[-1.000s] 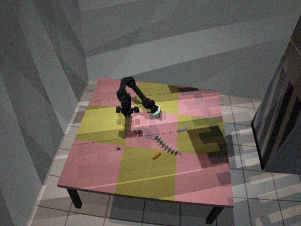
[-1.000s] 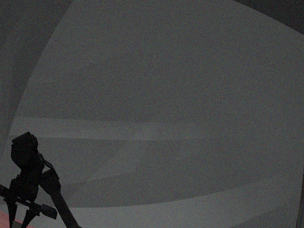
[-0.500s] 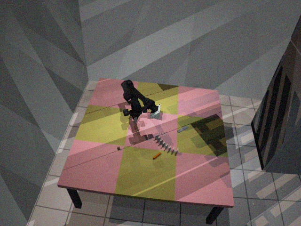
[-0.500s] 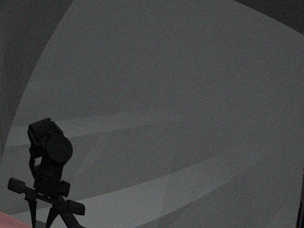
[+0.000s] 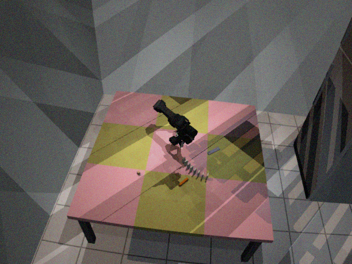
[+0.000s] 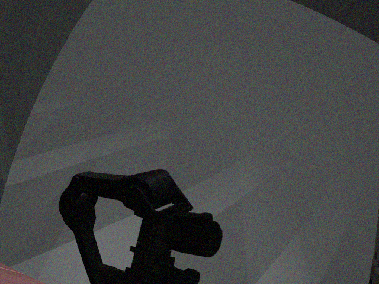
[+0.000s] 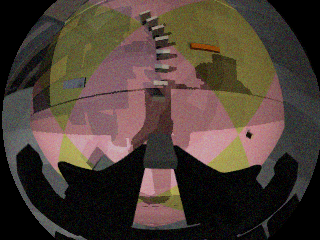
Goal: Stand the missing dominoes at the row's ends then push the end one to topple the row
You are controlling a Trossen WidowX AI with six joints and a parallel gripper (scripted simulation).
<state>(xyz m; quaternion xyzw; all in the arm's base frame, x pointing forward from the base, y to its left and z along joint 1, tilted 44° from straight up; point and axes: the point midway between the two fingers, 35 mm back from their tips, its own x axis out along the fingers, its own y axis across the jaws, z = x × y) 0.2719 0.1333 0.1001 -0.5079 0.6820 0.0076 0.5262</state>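
My gripper (image 5: 180,143) (image 7: 159,148) is shut on a grey domino (image 7: 160,146) and holds it upright above the table, just short of the near end of the row. The row of several standing grey dominoes (image 5: 194,169) (image 7: 159,48) runs diagonally away from the gripper across the pink and yellow table (image 5: 113,187). A grey stick (image 5: 213,150) (image 7: 75,83) lies flat to the right of the row in the top view. The exterior view shows only the arm (image 6: 159,226) against a grey wall.
An orange stick (image 5: 183,181) (image 7: 204,47) lies flat just in front of the row. A small round thing (image 5: 138,172) (image 7: 250,135) sits to the left on the pink square. A dark cabinet (image 5: 324,147) stands off the table at the right.
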